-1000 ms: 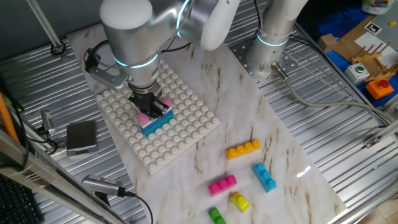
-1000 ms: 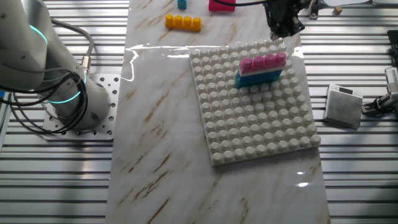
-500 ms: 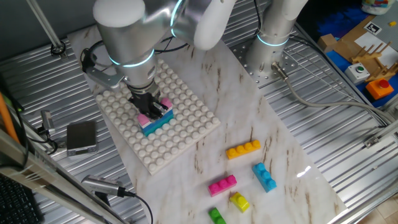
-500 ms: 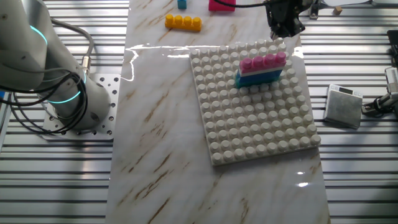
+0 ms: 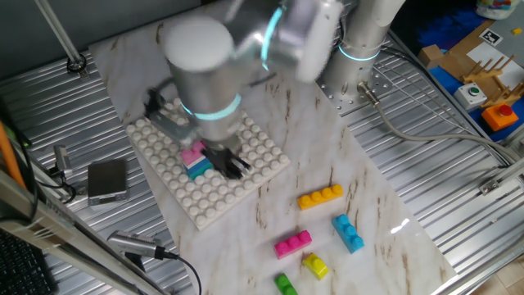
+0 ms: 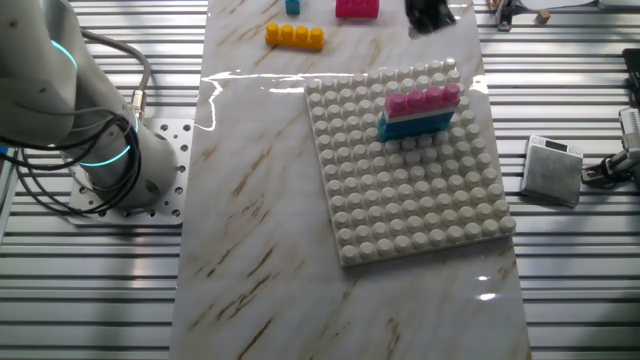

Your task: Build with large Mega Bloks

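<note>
A short stack of Mega Bloks, pink on white on blue on teal (image 5: 195, 160), stands on the white studded baseplate (image 5: 246, 139); it also shows in the other fixed view (image 6: 420, 110). My gripper (image 5: 230, 164) is motion-blurred, just right of the stack and above the plate. Its dark fingers look spread and hold nothing. In the other fixed view the gripper (image 6: 430, 12) is at the top edge, clear of the stack. Loose bricks lie on the marble: orange (image 5: 320, 197), blue (image 5: 348, 233), magenta (image 5: 292, 243), yellow (image 5: 315, 265), green (image 5: 285, 284).
A small grey box (image 5: 107, 179) with cables lies left of the baseplate on the ribbed metal table. The arm's base (image 5: 357, 57) stands at the back. A cardboard and blue clutter (image 5: 475, 65) sits at the far right.
My gripper has swung away from above the pink brick to the right, towards the loose bricks. The stack stays on the baseplate, unmoved.
</note>
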Robot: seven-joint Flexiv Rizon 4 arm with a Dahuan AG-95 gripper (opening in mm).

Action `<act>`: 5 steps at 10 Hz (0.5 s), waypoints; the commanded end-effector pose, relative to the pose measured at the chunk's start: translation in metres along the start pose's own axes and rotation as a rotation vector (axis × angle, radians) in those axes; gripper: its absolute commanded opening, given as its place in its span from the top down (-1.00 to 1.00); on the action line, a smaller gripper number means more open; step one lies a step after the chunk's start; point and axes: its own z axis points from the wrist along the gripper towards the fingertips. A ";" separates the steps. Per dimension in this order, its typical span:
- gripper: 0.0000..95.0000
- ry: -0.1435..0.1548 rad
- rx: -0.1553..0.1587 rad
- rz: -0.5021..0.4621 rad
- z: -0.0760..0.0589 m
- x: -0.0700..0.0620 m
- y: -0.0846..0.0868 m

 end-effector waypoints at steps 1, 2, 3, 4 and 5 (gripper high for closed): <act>1.00 -0.001 0.000 0.012 0.000 0.002 0.007; 1.00 0.000 0.002 0.012 -0.001 0.002 0.006; 1.00 0.003 0.009 -0.006 -0.001 0.002 0.006; 1.00 0.007 0.006 -0.032 -0.001 0.002 0.006; 1.00 0.028 0.007 -0.068 -0.001 0.002 0.006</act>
